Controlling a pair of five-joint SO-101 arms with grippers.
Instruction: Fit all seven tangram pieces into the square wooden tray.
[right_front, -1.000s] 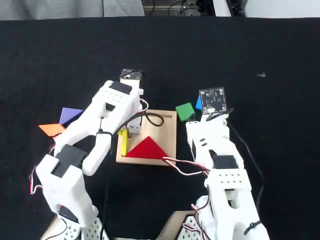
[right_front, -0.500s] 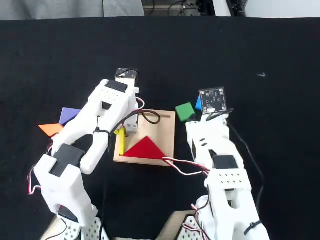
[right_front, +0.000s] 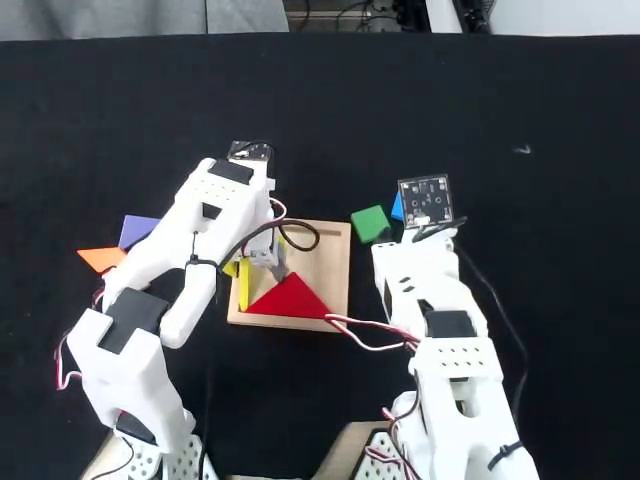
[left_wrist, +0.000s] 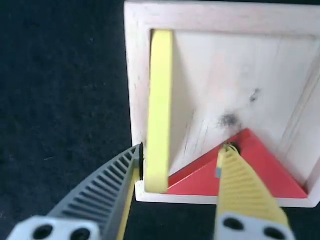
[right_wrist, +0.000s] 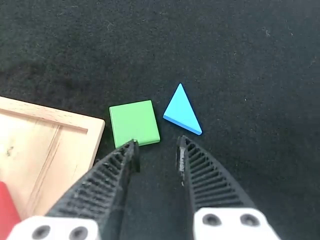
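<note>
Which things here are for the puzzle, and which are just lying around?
For the puzzle:
wooden tray, red triangle, yellow piece, green square, blue triangle, orange parallelogram, purple piece.

Just lying around:
black table cover, cables at the back.

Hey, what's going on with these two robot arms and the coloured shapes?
Two arms are filling a wooden tray with tangram pieces. The left gripper, open, straddles a yellow piece standing on edge along one tray wall; a red triangle lies flat inside. The right gripper hangs open over a green square and blue triangle beside the tray. An orange piece and a purple piece lie on its other side.
</note>
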